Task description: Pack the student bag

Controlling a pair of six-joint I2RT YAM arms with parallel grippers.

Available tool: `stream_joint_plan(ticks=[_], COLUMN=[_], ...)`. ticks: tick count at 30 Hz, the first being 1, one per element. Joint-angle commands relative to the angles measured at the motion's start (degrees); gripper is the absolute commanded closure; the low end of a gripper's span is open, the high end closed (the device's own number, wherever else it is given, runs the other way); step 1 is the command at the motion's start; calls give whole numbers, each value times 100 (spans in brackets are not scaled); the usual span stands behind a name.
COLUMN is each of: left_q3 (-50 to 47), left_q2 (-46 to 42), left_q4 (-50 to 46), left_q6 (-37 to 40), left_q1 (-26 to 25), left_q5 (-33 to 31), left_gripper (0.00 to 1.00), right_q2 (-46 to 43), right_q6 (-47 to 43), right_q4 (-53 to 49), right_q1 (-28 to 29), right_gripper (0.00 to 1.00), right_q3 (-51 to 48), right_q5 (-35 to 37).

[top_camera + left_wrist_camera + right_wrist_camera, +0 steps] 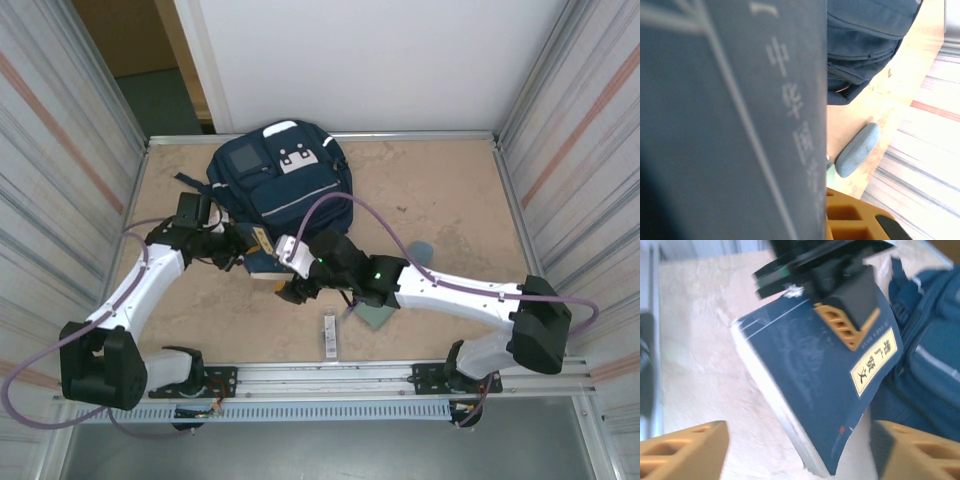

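Starting overhead: your student bag (285, 180) lies flat at the far middle of the table (450, 200), front pocket up. Your left claw (248, 250) sits just off the bag's near edge, clamped on a dark-blue book (262, 262). The right claw (292, 285) sits on the near side of the book, close to it. You cannot tell from up here whether its jaws are apart. A grey-blue oval case (421, 250) lies beyond the right arm, well apart from the bag. A small white oblong (330, 336) lies nearer the arm bases.

Left wrist: the book cover (730, 125) is right against the lens, with pale Chinese characters running down it. Past its edge you get a corner of the bag (865, 40) at upper right, resting on the table. Below it is the oval case (857, 150), apart from the bag. One orange finger (850, 220) shows at the bottom edge. This view gives you the gap between bag and case. The book hides the grip itself.

Right wrist: this one shows you the grip. The left claw (847, 322) bites the book's upper edge, orange pad flat on the cover. The book (815, 390) is tilted, its yellow title label toward the bag. Your right claw's fingers (685, 450) stand wide apart at the bottom corners. The book's lower corner sits in the gap and touches neither. The bag (930, 350) runs along the right side, just beside the book.
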Motion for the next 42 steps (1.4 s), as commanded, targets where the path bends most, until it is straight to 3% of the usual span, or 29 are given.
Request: stream_joint_plan(ticks=[1,6,9,13,14,16,20,23,26,29,36,42], left_q3=[219,169,182,254,278,233,224,507,696,751,481,220], left_q2=[186,425,374,178,139,81,180,531,842,972,883,848], left_q4=[-3,366,493,773,863,1560,3092,3518,4229,4751,5224,6057], left_q6=[-556,-944,-754,-536,-577,-622,-309,280,473,315,-521,-1508], left_q1=[-75,-271,-279,-247,-217,-159,-123,-142,-290,-519,-953,-1056], left_q5=[479,960,833,488,457,562,910,1353,2027,2233,1559,1252], left_gripper=[100,100,100,100,100,100,100,100,100,100,100,100], right_q2=[211,518,275,-537,-707,-942,-826,-588,-552,-484,-505,-398], right_q6=[-1626,-1688,-978,586,1050,2557,4607,5611,6188,6910,8833,9707], right_q4=[-128,314,524,692,664,93,-1255,-1671,-1375,-961,405,1919], right_q1=[48,107,-34,-628,-783,-1225,-2438,-3163,-3404,-3528,-3750,-3629], right_gripper=[15,15,14,11,6,1,1,1,1,1,1,1], right_q3=[-32,87,-108,-595,-646,-464,301,572,493,316,-156,-437], right_q5=[175,936,875,398,373,309,-1618,-2721,-3267,-3677,-3823,-3875])
